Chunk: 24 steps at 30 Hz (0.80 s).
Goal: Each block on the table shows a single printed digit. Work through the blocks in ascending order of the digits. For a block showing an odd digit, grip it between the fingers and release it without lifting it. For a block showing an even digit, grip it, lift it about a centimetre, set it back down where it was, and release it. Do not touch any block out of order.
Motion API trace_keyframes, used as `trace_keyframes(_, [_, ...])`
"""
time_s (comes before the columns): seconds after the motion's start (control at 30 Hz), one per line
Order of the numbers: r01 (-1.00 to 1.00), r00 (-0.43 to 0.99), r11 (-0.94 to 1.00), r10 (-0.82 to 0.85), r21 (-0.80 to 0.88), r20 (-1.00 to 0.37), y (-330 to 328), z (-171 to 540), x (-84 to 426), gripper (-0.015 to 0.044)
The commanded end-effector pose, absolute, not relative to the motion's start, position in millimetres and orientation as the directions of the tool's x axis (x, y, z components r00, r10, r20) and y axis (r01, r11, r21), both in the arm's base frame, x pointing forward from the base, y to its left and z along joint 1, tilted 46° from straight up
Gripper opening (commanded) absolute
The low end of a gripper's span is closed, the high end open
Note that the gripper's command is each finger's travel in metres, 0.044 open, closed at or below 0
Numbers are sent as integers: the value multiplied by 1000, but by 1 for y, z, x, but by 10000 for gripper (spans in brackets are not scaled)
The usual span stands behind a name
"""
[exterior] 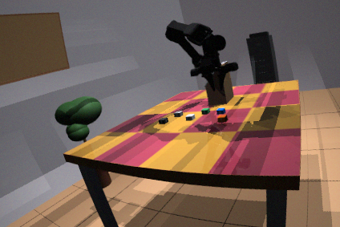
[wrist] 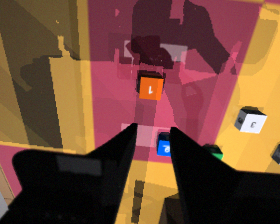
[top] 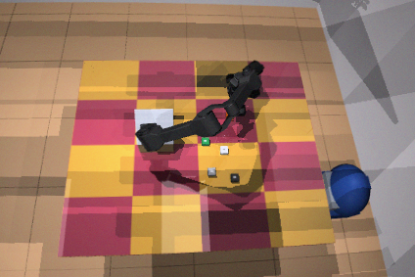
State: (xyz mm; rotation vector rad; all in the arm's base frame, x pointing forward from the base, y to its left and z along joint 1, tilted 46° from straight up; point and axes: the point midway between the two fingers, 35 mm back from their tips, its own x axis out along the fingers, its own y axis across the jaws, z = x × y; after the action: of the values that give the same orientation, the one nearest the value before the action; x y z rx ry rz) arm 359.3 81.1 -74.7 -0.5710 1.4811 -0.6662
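My gripper [exterior: 216, 89] [wrist: 153, 129] is partly open, raised above the table, with nothing between its fingers. An orange block [exterior: 222, 119] [wrist: 151, 88] shows a 1 and sits on the table. A blue block [exterior: 220, 111] [wrist: 164, 147] lies below the fingers, partly hidden by one in the wrist view; its digit is unclear. A white block [top: 224, 150] [exterior: 190, 117] [wrist: 253, 123] shows a 3. A green block [top: 206, 141] [exterior: 205, 111] [wrist: 214, 153] is partly hidden by a finger in the wrist view. The digits on a grey block [top: 211, 171] [exterior: 178, 114] and a black block [top: 235, 178] [exterior: 163, 120] are unreadable.
A pale-topped box [top: 154, 116] stands on the checkered table [top: 98, 176] [exterior: 257, 152] beneath the arm's left end in the top view. A large blue rounded object [top: 348, 191] is by the table's right edge. A green plant [exterior: 80, 112] stands beyond the table.
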Motion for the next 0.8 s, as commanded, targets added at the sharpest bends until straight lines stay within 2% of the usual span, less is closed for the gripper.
trace_keyframes(0.0, [60,-27,705,-707,-707,-707,82,-74,360,120])
trace_keyframes(0.23, [57,-26,708,-703,-703,-710,37,-23,356,120])
trace_keyframes(0.47, [57,-29,701,-711,-711,-703,-31,41,324,120])
trace_keyframes(0.67, [57,-30,699,-712,-713,-701,-37,46,319,120])
trace_keyframes(0.77, [57,-29,701,-711,-711,-703,-54,29,321,199])
